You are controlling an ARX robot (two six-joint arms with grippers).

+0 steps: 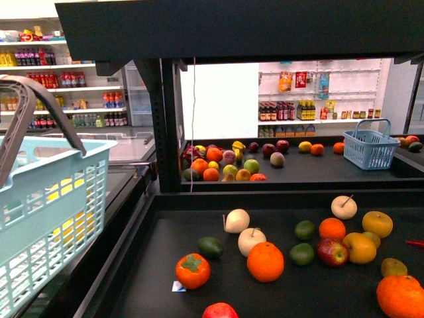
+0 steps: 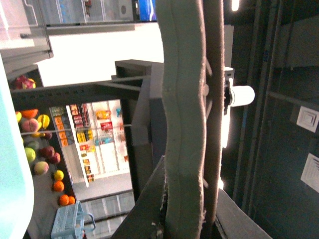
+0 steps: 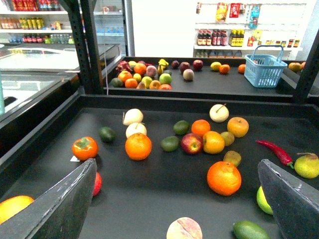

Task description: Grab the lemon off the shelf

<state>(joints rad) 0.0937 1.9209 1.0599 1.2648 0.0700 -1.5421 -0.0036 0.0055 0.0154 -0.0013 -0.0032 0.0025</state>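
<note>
Right gripper [image 3: 174, 199] hovers over the shelf [image 3: 149, 199] – jaws wide, empty (left's state unclear)

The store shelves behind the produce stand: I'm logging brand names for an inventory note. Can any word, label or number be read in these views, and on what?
No text is legible in any view.
Bottle labels on the white shelves: too small and blurred.
Hanging packets on the back wall: blurred.
White tag beside the persimmon: too small to read.

— How many pale round fruits [image 3: 133, 116] on the near shelf tray [image 3: 149, 199]?
— Three. Also one persimmon [image 3: 84, 148], one red apple [image 3: 191, 143], one red chili [image 3: 274, 152].
— Baskets?
— Two: a pale blue basket [image 1: 40, 218] near left, a darker blue basket [image 1: 369, 149] far right.
</note>
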